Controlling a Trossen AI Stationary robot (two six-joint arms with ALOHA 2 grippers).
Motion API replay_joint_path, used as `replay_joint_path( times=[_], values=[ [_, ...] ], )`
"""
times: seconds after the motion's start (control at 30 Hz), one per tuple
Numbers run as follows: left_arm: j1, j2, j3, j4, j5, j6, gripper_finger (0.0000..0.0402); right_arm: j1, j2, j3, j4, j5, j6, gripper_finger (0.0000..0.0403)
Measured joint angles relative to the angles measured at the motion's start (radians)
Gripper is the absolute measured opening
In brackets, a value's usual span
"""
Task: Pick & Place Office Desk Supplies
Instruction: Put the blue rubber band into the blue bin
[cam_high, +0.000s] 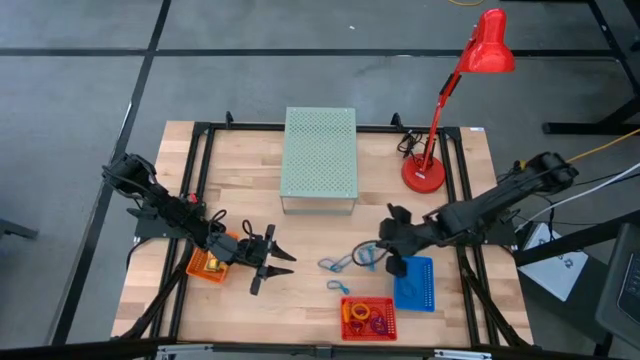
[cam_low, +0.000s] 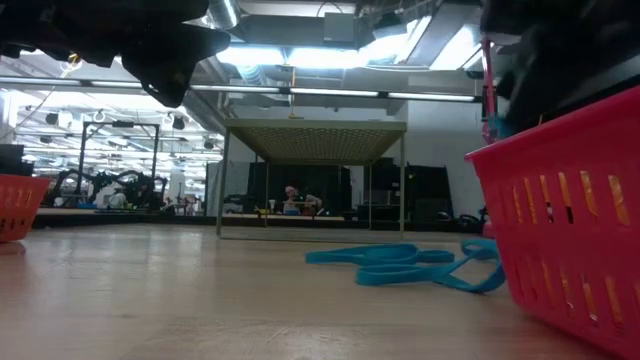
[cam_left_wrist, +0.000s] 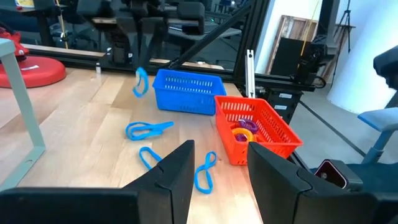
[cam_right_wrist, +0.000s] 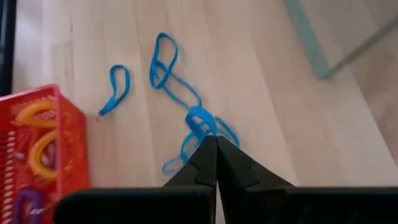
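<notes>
Step in hand: right jaws (cam_right_wrist: 214, 144) closed on blue loops (cam_right_wrist: 200, 124), pinched at tips, well above tabletop (cam_right_wrist: 261, 87). Next move, by judgement: lift, carry to blue basket (cam_high: 414, 284) beside jaws. Loose loop (cam_right_wrist: 117, 87) lies apart. Left jaws (cam_left_wrist: 217, 163) part open, empty, waiting.

Robotics lab: framed workbench (cam_high: 240, 190), exposed ducts (cam_low: 300, 40).

Thin blue loops (cam_high: 345, 260) lie tangled on wood — ring clips (cam_high: 368, 320) sit in a red basket (cam_high: 368, 303).
</notes>
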Motion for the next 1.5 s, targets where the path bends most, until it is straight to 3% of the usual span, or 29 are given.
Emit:
replay_joint_path(
  times=[0.67, 1.23, 1.5],
  values=[
    [0.0, 0.0, 0.0, 0.0, 0.002, 0.001, 0.0143, 0.331, -0.035, 0.001, -0.229, 0.049, 0.475, 0.0],
    [0.002, 0.005, 0.0, 0.002, -0.006, 0.0, 0.0143, 0.47, -0.029, 0.002, -0.263, 0.048, 0.667, 0.0],
    [0.055, 0.147, 0.053, -0.001, 0.025, -0.05, 0.0143, 0.5, 0.037, -0.04, -0.249, 0.109, 0.739, 0.0008]
  ],
)
